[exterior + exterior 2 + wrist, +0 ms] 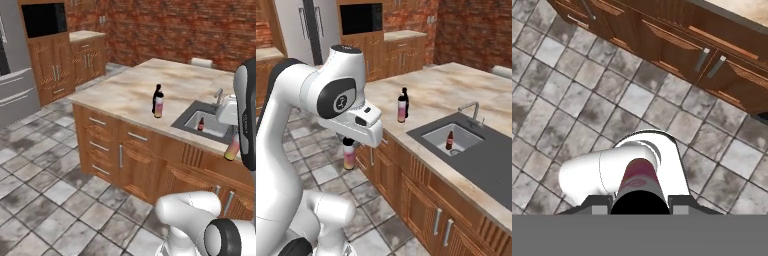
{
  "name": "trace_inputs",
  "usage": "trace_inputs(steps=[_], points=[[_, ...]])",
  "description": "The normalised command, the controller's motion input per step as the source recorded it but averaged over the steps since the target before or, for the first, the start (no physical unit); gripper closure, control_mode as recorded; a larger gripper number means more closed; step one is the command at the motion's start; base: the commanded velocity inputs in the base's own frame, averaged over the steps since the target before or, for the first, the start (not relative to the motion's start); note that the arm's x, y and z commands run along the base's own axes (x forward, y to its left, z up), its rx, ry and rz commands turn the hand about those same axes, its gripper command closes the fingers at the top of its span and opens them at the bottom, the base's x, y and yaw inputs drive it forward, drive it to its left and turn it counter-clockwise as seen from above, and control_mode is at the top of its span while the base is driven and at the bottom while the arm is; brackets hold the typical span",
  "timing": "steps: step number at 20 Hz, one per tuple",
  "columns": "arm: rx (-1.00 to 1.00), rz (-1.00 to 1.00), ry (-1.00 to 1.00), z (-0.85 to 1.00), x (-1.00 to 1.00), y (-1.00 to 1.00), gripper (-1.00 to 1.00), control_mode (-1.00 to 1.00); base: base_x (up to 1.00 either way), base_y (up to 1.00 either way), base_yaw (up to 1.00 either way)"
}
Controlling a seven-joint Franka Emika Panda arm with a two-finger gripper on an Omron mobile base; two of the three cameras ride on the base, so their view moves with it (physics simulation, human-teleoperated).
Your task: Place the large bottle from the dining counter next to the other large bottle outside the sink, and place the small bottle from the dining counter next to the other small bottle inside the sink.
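Currently the gripper is holding the small bottle, its jaws closed tight against the neck just under the dark cap. In the hand view the cap is sitting right between the two tips and the body is pointing straight away from the hand, down toward the tiled floor. In the right base view the same bottle is hanging upright below the white hand, in the air. It is over the floor and just in front of the cabinet fronts, not touching the dining counter. In the left base view it is peeking out beside the dark arm link, and the grip itself is hidden there, so contact is hard to judge from that side.

The bottle is looking about as big as the pink large bottle on the counter, with a dark cap and a pink body fading to yellow-orange at the base.

On the counter the large bottle is standing upright just beside the other large bottle, which is all black; they are probably touching, though the pixels are too coarse to tell. Both are standing outside the sink, near its corner. Inside the basin the other small bottle is standing upright, dark brown, below the curved tap.
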Motion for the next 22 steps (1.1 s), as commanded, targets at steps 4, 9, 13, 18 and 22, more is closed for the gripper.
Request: trace_inputs(steps=[4, 9, 13, 18, 22], points=[[0.00, 0.00, 0.00, 0.00, 0.00, 0.00, 1.00, 1.00, 0.00, 0.00, -0.25], [0.00, 0.00, 0.00, 0.00, 0.00, 0.00, 1.00, 1.00, 0.21, 0.13, -0.22], [0.00, 0.00, 0.00, 0.00, 0.00, 0.00, 1.00, 1.00, 1.00, 0.31, -0.05], [0.00, 0.00, 0.00, 0.00, 0.00, 0.00, 1.00, 1.00, 1.00, 0.17, -0.01], [0.00, 0.00, 0.00, 0.00, 0.00, 0.00, 1.00, 1.00, 1.00, -0.28, 0.00]])
